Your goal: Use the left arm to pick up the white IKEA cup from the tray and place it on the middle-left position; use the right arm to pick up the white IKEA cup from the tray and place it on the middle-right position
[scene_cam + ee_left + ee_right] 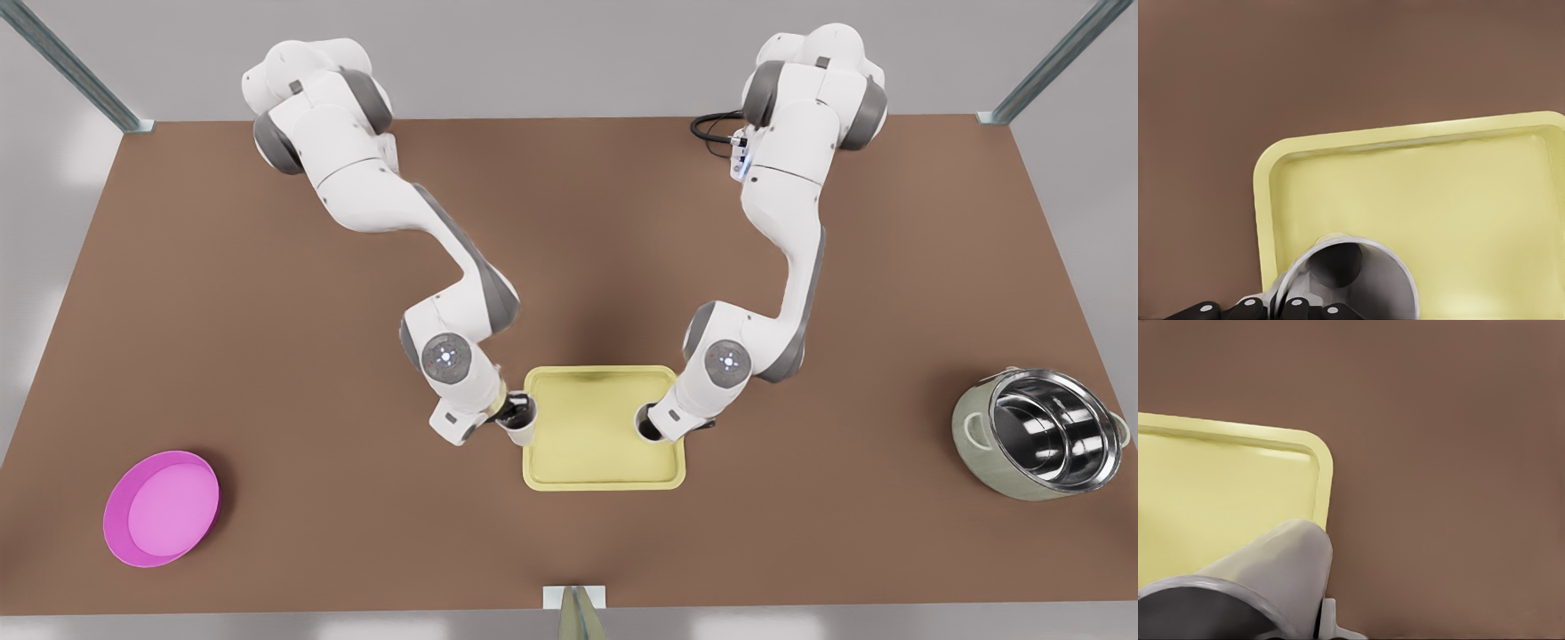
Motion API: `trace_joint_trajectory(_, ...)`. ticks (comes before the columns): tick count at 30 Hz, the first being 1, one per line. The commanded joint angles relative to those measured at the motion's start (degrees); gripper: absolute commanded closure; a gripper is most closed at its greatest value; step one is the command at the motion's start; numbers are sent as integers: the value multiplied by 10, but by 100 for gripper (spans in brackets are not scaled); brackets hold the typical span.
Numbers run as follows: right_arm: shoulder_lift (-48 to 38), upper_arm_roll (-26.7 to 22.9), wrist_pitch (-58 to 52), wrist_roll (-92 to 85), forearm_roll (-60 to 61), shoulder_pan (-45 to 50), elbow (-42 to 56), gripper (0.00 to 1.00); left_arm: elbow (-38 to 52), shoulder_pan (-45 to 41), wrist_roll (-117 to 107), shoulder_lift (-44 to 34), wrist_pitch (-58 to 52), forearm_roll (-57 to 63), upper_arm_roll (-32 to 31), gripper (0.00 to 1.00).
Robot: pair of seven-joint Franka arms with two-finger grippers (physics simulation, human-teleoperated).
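— Left side first. Where exactly?

— Left gripper (pixel 516 414) at the front view's left rim of the pale yellow rectangular low-rimmed tray (pixel 605 481), dark fingers (pixel 1295 308) pinched on the lip of the left glossy white tapered cup (pixel 521 432), apparently one inside and one outside. Cup over that rim, half above the tray, half above the plain brown tabletop (pixel 267 356).

— And the right?

— Right gripper (pixel 660 428) against the right glossy white tapered cup (pixel 644 421), just inside the tray's opposite rim. Impossible to tell whether clamped or loose.

— How to carry on well?

— Probably the lift-and-carry stage. Raise each cup straight up, high enough to clear the rim before any sideways travel. Keep the mouths level; a lip pinch likely lets a cup swing. Then outward and apart: to the middle-left position (pixel 373 462), judged bare tabletop beside the tray, and to the middle-right position (pixel 800 462) opposite. Lower until flat, then release.

— Count, please.

— Two white arms, two grippers, two cups. One tray. One round magenta dish (pixel 209 484) and one steel-lined pale pot (pixel 973 444), each well apart from the tray, at opposite ends.
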Motion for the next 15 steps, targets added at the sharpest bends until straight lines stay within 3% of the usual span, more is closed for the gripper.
trace_joint_trajectory(1, -6, 5, -100, -75, -10, -26, 1, 92, -5, 8, 4, -20, -39, -4, 1, 84)
trace_joint_trajectory(3, -9, 32, -119, -113, -10, -72, 1, 92, -52, 42, 86, -59, -39, -5, 1, 84)
trace_joint_trajectory(7, -9, 37, -186, -222, -11, -128, 8, 92, -114, 146, 311, -99, -39, -7, 1, 85)
trace_joint_trajectory(13, 13, 38, -192, -315, -15, -190, 7, 92, -216, 185, 407, -126, 126, -15, 1, 86)
trace_joint_trajectory(15, 25, 36, -186, -333, -17, -201, 7, 92, -219, 185, 407, -127, 136, -15, 1, 86)
